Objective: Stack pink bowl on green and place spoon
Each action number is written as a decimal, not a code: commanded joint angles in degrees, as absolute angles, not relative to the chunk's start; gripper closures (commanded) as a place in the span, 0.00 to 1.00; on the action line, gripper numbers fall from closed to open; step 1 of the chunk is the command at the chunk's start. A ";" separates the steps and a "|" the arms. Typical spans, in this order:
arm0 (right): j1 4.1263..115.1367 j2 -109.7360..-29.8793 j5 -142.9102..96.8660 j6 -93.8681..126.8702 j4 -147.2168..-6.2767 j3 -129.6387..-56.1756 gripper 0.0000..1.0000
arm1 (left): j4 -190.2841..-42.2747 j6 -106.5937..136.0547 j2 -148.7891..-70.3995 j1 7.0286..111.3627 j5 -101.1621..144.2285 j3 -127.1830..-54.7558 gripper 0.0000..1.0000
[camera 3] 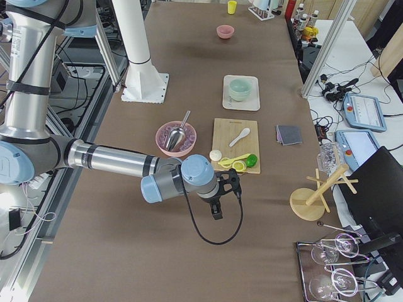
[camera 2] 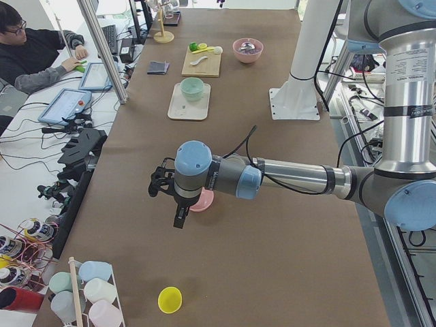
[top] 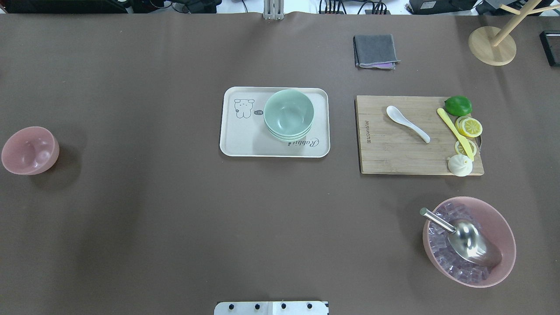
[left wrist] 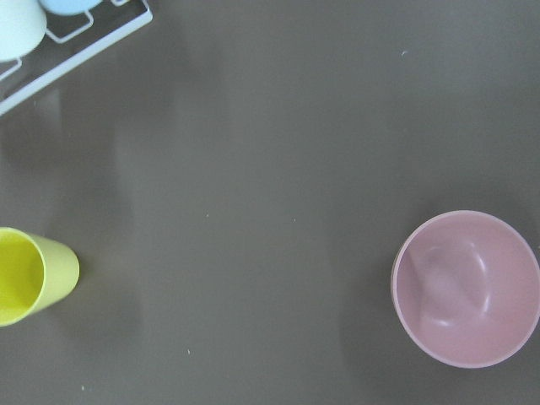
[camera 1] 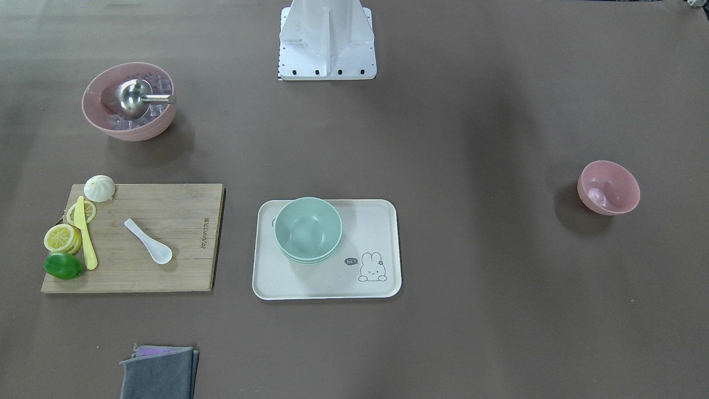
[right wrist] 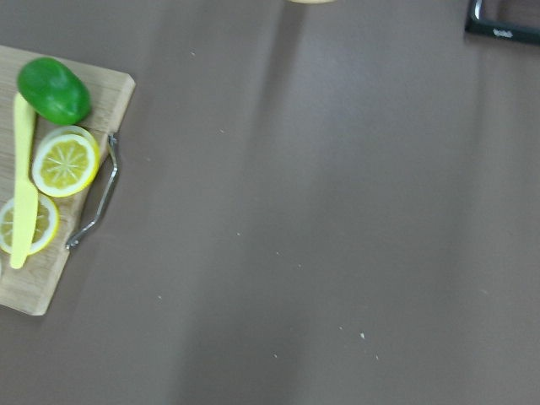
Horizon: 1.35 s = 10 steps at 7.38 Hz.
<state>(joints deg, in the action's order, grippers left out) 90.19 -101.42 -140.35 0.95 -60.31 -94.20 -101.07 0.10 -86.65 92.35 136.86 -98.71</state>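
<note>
The small pink bowl (camera 1: 608, 187) stands empty on the brown table, far out on my left side (top: 29, 150). It shows at the lower right of the left wrist view (left wrist: 466, 288). A stack of green bowls (top: 288, 113) sits on a cream rabbit tray (top: 236, 140) at the table's middle. The white spoon (top: 407, 123) lies on the bamboo cutting board (top: 393, 153). My left gripper (camera 2: 172, 201) hovers beside the pink bowl (camera 2: 202, 199). My right gripper (camera 3: 221, 200) hovers off the board's end. I cannot tell whether either gripper is open or shut.
A lime (top: 458, 105), lemon slices (top: 469, 126), a yellow knife (top: 455, 133) and a white bun (top: 460, 165) share the board. A large pink bowl (top: 503, 227) holds ice cubes and a metal scoop. A grey cloth (top: 375, 51), a yellow cup (left wrist: 29, 277) and a wooden stand (top: 492, 45) are nearby.
</note>
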 commanded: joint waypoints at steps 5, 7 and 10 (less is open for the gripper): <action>83.87 -98.19 -141.50 1.67 -55.99 -94.13 0.00 | -106.43 0.78 -90.08 89.04 141.73 -95.81 0.02; 76.59 -93.54 -140.63 11.10 -55.90 -94.13 0.00 | -106.61 2.81 -93.25 80.89 141.15 -92.49 0.02; 66.91 -89.74 -132.30 22.47 -55.81 -94.39 0.00 | -116.32 10.15 -95.70 76.50 137.23 -82.56 0.02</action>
<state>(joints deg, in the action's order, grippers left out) 70.75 -91.03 -135.56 18.16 -55.88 -94.20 -111.48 5.64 -94.49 79.51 140.06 -86.38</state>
